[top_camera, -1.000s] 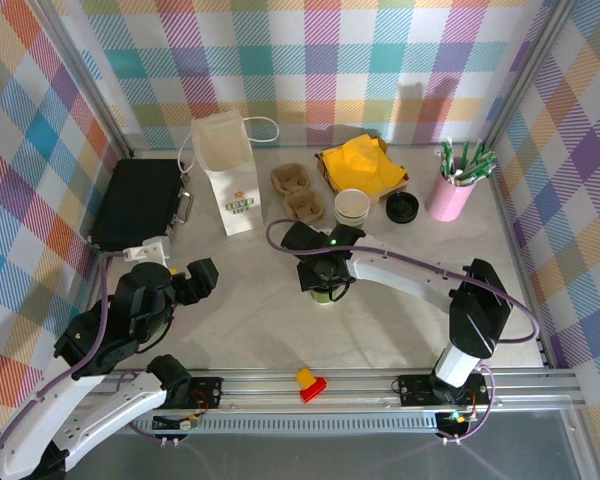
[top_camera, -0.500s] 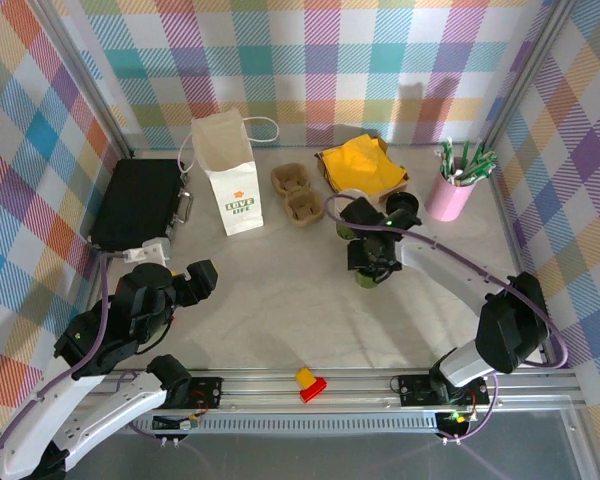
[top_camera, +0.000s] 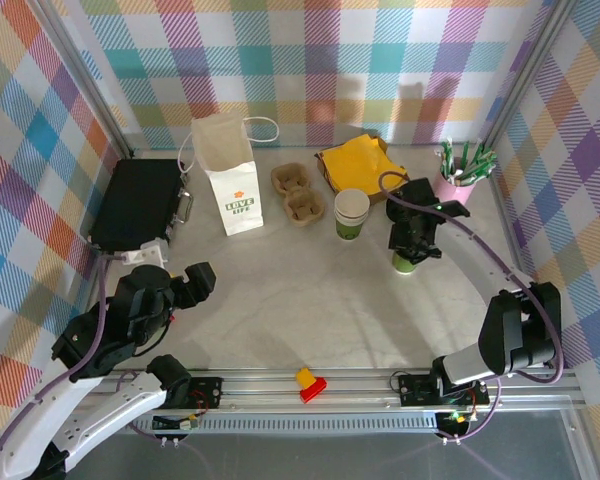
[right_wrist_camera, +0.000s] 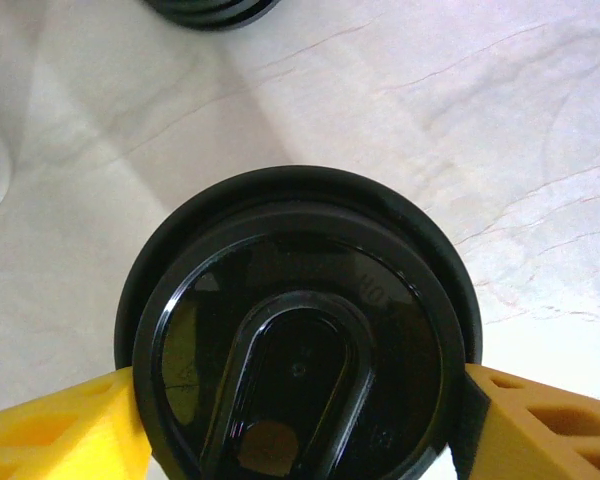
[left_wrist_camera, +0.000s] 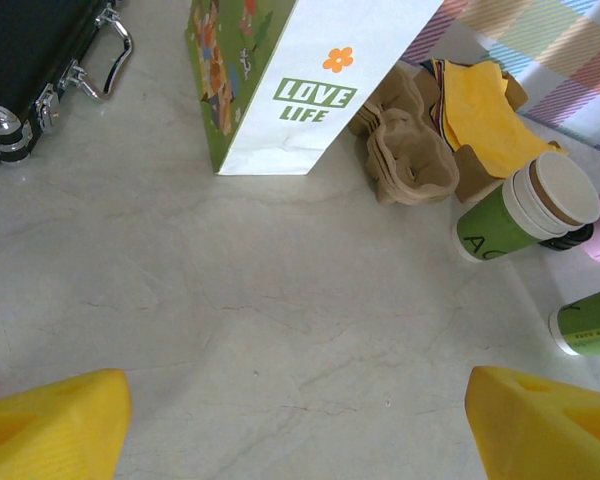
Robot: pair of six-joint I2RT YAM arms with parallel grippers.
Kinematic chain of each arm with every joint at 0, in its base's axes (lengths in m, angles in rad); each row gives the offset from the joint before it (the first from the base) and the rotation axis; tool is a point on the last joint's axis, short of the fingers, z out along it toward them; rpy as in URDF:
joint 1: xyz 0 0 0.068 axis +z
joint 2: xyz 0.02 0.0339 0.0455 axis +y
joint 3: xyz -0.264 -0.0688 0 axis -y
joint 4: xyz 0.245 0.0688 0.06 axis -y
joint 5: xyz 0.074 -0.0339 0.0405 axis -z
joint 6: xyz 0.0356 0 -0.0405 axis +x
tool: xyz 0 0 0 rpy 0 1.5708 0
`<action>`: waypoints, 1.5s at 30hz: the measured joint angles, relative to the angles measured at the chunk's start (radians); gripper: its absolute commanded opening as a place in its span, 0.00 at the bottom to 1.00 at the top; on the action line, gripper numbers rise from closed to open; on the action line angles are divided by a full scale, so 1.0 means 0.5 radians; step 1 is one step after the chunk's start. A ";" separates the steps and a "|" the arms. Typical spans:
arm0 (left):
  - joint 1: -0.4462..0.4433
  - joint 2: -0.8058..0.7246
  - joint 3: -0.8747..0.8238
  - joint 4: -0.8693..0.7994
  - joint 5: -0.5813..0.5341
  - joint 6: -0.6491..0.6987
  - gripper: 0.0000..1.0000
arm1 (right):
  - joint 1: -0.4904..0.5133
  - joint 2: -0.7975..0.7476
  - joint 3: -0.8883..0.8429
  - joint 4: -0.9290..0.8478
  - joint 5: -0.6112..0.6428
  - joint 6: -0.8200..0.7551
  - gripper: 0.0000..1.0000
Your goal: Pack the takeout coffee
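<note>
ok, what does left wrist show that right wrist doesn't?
Left wrist, not right wrist: white paper bag, black case, brown cup carriers, yellow napkins, the open left pincer.
Right wrist, not left wrist: the black lid of the takeout coffee from straight above, right pincer closed on its sides.
Both: marble tabletop, spare black lids, and the takeout coffee itself; left wrist catches its green side at the frame edge.

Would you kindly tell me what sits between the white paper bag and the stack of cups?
Brown cardboard cup carriers, clear in the top view.
</note>
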 measured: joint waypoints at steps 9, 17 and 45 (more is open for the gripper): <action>0.000 -0.041 0.002 -0.054 -0.014 -0.030 0.86 | -0.285 0.124 0.089 0.114 -0.061 -0.118 0.74; 0.000 -0.067 0.031 -0.095 -0.017 -0.037 0.86 | -0.457 0.288 0.241 0.165 -0.051 -0.179 0.75; 0.000 -0.053 0.095 -0.092 -0.022 -0.036 0.87 | -0.542 0.150 0.612 -0.092 -0.096 -0.224 0.89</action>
